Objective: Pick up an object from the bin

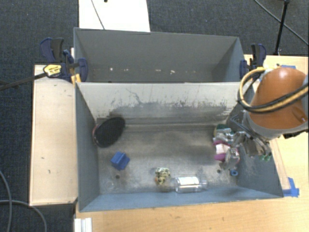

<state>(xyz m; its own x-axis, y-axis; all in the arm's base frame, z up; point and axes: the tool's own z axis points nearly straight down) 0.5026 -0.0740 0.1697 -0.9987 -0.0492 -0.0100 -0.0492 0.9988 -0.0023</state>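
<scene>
My gripper hangs low at the right end of the bin, close to the right wall. A small pink and white thing lies right against its left side; whether it is gripped cannot be made out. A tiny blue piece sits on the floor just below the gripper. A clear plastic bottle lies on its side along the front wall, to the gripper's lower left.
A small yellowish patterned thing lies beside the bottle's left end. Further left rests a blue block, and a black oval thing leans in the far left corner. The arm's orange dome overhangs the bin's right wall.
</scene>
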